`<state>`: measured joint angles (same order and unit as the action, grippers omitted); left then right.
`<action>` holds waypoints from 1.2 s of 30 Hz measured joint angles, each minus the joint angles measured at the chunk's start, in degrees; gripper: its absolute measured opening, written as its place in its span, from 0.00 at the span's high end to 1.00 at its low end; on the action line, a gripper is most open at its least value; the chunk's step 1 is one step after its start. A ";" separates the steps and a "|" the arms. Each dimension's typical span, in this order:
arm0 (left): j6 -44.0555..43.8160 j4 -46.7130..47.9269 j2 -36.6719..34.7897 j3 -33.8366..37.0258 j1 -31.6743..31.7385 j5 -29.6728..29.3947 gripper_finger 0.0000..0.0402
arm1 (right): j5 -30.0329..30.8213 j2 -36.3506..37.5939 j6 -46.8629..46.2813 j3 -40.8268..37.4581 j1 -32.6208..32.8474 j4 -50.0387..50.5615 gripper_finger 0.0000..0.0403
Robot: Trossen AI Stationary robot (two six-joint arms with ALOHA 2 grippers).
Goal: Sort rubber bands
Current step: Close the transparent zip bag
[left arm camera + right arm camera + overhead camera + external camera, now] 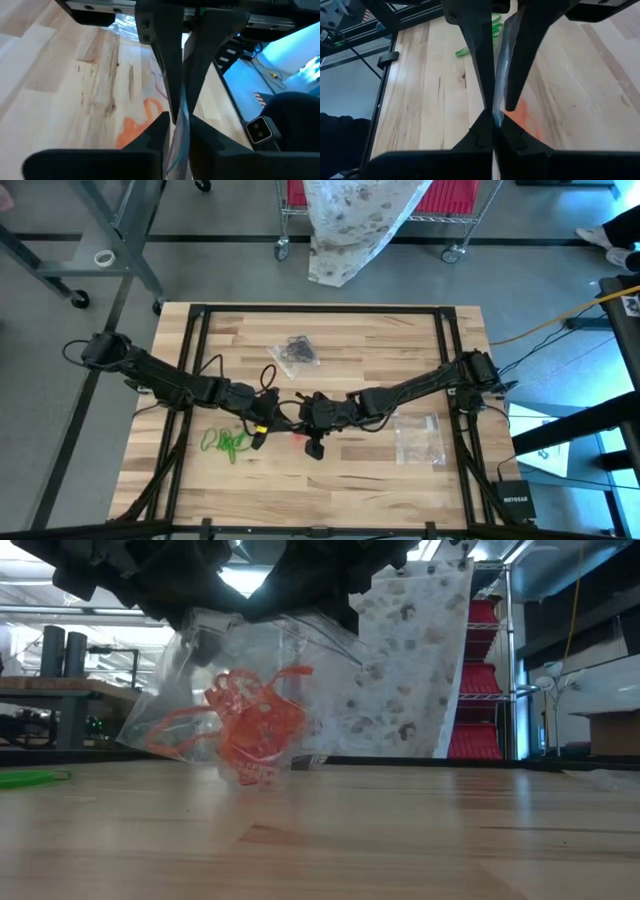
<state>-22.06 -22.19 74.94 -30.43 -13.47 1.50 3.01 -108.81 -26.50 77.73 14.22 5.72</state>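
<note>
Two grippers, left and right, pinch our clear bag of orange-red rubber bands mid-table, fingers clamped on plastic; green bands lie left, black bands bagged beyond.

Two dark, chunky jointed arms, matte black all along. Black cables loop off the left gripper, with a small yellow patch just beside it. The right gripper shows long tapering black fingers.
</note>
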 joint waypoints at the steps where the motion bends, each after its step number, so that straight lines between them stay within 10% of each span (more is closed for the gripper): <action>1: 0.23 -0.03 0.00 0.01 0.00 0.03 0.90 | 0.00 0.00 0.00 0.00 0.00 0.00 1.00; 36: 4.05 3.69 -1.22 -0.22 0.81 2.01 1.00 | -5.03 0.02 -0.74 -0.11 -0.59 8.07 0.96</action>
<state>-18.01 -18.50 73.71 -30.65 -12.67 3.51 -2.02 -108.79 -27.24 77.62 13.63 13.78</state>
